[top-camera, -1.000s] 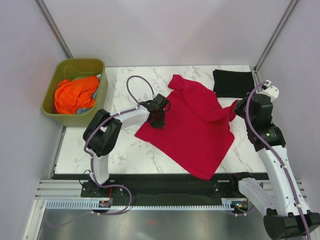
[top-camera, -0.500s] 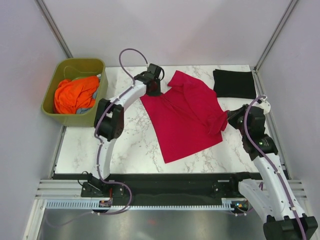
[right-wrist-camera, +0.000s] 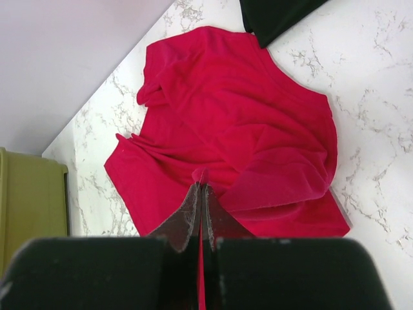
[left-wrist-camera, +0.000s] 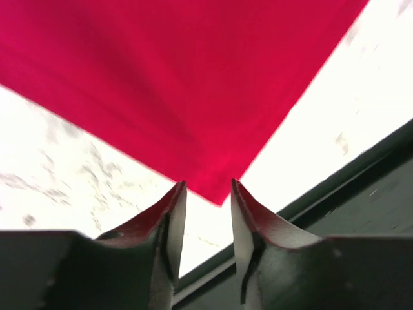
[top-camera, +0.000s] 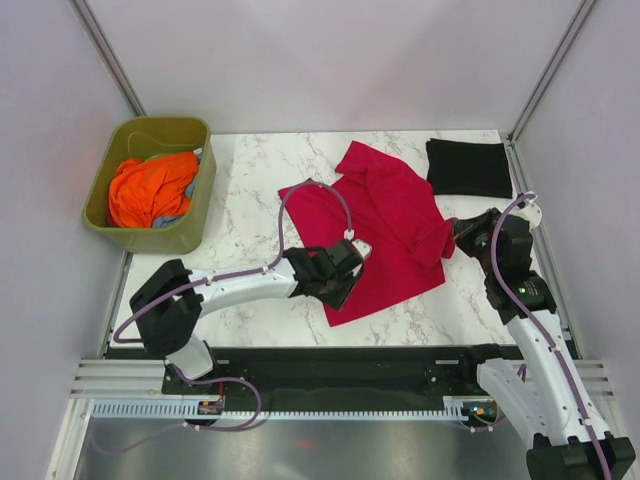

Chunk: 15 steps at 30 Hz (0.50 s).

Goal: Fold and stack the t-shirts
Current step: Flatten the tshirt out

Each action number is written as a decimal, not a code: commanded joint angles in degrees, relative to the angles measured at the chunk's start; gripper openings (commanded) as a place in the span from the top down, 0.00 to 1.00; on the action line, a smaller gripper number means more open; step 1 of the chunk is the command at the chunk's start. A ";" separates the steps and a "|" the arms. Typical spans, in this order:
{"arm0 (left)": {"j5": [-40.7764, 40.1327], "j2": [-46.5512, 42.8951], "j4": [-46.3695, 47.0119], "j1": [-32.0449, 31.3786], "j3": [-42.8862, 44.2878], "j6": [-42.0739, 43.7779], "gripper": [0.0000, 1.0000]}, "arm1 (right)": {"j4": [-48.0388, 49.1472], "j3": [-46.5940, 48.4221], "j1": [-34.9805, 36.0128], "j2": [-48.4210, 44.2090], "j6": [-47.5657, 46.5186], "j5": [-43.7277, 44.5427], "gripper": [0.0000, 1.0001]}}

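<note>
Down at centre frame the left fingers (top-camera: 338, 296) stand parted over the crimson t-shirt (top-camera: 385, 215) at its lowest corner on the table (top-camera: 250, 180). The right fingers (right-wrist-camera: 201, 190) are clenched on its right edge (red cloth pinched between them). The black t-shirt (top-camera: 468, 167) lies upper right.

Tub (top-camera: 150, 238) left of spread tee (top-camera: 385, 215)

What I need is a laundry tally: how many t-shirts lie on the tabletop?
2. The red t-shirt lies spread mid-table, an edge in the right gripper; the black t-shirt lies folded at the far right corner. Orange cloth in the green tub may hide more.
</note>
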 commanded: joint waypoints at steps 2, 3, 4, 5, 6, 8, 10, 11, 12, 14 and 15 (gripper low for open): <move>-0.26 -2.58 1.97 -3.72 -4.98 -0.81 0.57 | 1.04 0.47 -0.08 -2.00 -0.07 0.20 1.00; -0.52 -2.05 1.97 -4.16 -5.42 -0.72 0.56 | 1.04 0.47 -0.08 -2.09 0.01 0.29 1.00; -0.61 -1.44 2.06 -4.43 -6.38 -0.90 0.56 | 0.95 0.47 -0.08 -2.27 0.10 0.20 1.00; -0.70 -1.26 2.15 -5.04 -6.82 -1.07 0.57 | 0.87 0.47 -0.17 -2.44 0.19 0.20 1.00; -0.96 -1.26 2.41 -5.39 -7.79 -1.25 0.57 | 0.87 0.47 -0.08 -2.53 0.10 0.29 1.00; -1.14 -1.17 3.38 -6.01 -8.58 -1.25 0.57 | 0.69 0.30 -0.17 -2.71 0.10 0.73 1.00; -1.49 -0.65 4.34 -6.01 -9.37 -1.08 0.56 | 0.69 0.04 -0.17 -2.88 0.10 0.91 1.00; -1.58 0.14 4.61 -6.01 -9.46 -0.81 0.56 | 0.69 -0.14 -0.17 -2.88 0.19 0.91 1.00; -1.58 0.67 4.87 -6.01 -9.38 -0.38 0.56 | 0.69 -0.31 -0.08 -2.88 0.19 0.91 1.00; -1.49 1.81 5.57 -6.28 -9.20 -0.11 0.55 | 0.69 -0.49 -0.08 -2.62 0.37 0.99 1.00; -1.14 2.17 5.84 -6.36 -9.20 -0.11 0.55 | 0.69 -0.49 -0.17 -2.62 0.45 0.99 1.00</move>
